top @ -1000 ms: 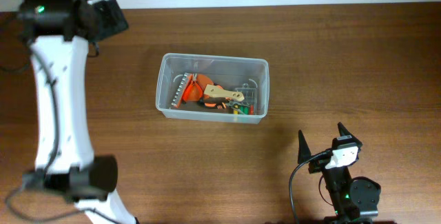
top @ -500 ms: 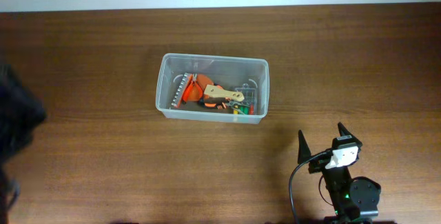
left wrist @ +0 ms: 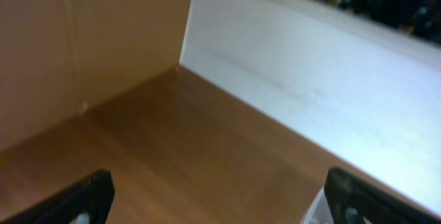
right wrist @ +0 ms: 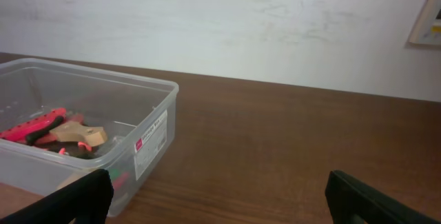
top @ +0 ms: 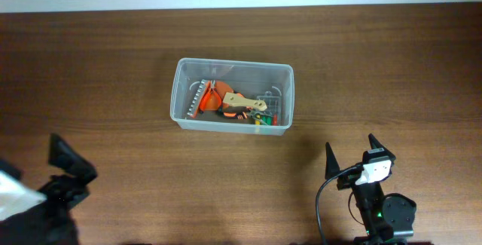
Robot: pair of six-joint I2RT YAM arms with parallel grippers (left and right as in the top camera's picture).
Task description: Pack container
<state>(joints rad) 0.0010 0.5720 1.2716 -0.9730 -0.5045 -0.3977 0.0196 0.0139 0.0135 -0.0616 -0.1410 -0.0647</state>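
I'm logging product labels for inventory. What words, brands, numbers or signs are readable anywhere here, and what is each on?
Nothing here reads clearly enough to quote.
White and red sticker on the container end wall: print too small to read.
Framed sign on the wall, cut off at the right edge: blurred, unreadable.
Overhead and left wrist views: no text visible.

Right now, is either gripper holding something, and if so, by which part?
Nothing is held. The left gripper and the right gripper are both open and empty, apart from the container, where the tools lie.
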